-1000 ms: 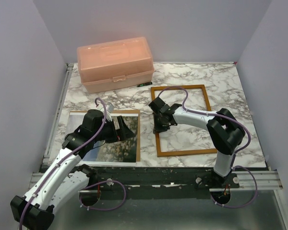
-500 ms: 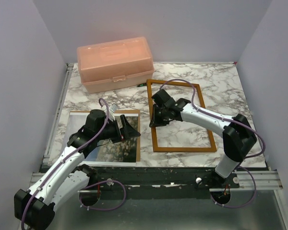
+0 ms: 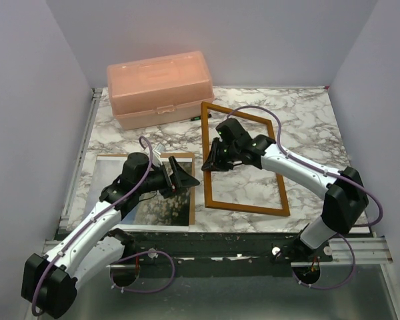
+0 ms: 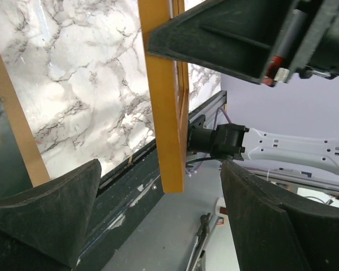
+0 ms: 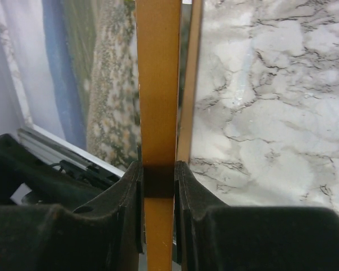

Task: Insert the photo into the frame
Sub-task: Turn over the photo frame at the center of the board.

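The photo [image 3: 161, 208] lies face up in front of the left end of the pink box [image 3: 160, 87], on the side toward the arms. It rests on a brown backing board [image 3: 193, 200], whose edge shows along the photo's right side. In front of the box's middle, above the photo's right part, the left gripper [image 3: 184, 177] hovers with its fingers [image 4: 45, 214] spread wide and nothing between them (its wrist camera shows the frame's rail only beyond the gap).

In front of the box's right end the frame [image 3: 245, 208] sits askew on the marble table [image 3: 307, 113], its left rail apparently raised off the surface. The right gripper [image 3: 211, 159] is clamped on that rail, both pads [image 5: 127, 195] pressed against the wood.

The step in hand looks like bringing the frame across to the photo, which is not yet inside it. The next move probably calls for carrying the rail leftward past the board's edge, squaring the frame with the photo, and lowering it so all four sides surround it. The left gripper seems about to close on the frame's left rail.
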You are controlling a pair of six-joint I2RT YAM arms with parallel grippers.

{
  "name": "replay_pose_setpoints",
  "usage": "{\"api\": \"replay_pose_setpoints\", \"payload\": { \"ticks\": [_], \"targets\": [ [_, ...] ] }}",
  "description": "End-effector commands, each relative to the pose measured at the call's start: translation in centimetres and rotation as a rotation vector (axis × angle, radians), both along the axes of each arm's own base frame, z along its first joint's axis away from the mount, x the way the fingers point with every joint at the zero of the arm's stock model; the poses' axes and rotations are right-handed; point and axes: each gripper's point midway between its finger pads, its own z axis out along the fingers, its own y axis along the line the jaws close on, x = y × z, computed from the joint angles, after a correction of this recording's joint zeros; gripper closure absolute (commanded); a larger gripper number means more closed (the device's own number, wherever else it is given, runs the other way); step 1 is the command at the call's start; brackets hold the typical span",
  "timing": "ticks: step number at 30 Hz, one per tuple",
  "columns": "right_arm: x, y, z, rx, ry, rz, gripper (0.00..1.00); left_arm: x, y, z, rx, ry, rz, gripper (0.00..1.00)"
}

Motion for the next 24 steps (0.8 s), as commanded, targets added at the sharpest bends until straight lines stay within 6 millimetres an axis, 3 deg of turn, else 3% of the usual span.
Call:
{"api": "replay_pose_setpoints", "payload": {
  "ticks": [1,20,24],
  "targets": [
    [0.4,1.9,4.3,0.147,-0.044,0.001,0.93,0.2,-1.1,0.6,-0.077,0.010,-0.007,0.13],
    [0.1,2.8,7.1,0.234,-0.052,0.018,0.93,-0.6,-4.8,-0.7,-0.082,0.063,-0.074,0.24],
    [0.1,2.9,7.7,0.244,-0.059,0.020,0.93,-0.7,-5.0,-0.9,-0.076,0.060,-0.065,0.32]
  ]
}}
